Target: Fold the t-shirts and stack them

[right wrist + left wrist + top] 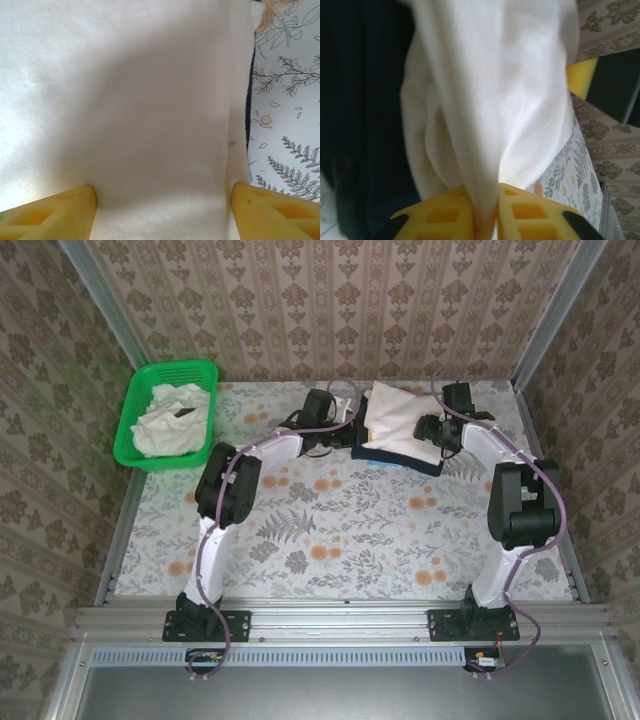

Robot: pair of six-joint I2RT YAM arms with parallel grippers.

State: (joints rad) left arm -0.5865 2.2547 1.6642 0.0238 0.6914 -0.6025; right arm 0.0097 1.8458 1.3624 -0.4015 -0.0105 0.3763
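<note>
An off-white t-shirt (pixel 398 418) lies folded at the back of the table, on top of a dark navy cloth (pixel 405 458). My left gripper (pixel 345 432) is at the shirt's left edge. Its yellow fingers (pixel 445 215) are shut on a gathered fold of the t-shirt (pixel 490 100). My right gripper (pixel 440 430) is at the shirt's right side. It stands open, its gripper point (pixel 162 212) just over the flat t-shirt (pixel 150 100), with the yellow fingertips (pixel 55 215) wide apart. More t-shirts (pixel 168 420) lie crumpled in the green basket.
The green mesh basket (pixel 135 410) stands at the back left, beside the left wall. The floral tablecloth (pixel 330 530) runs bare from the arms to the front edge. Papered walls close the table in at the back and both sides.
</note>
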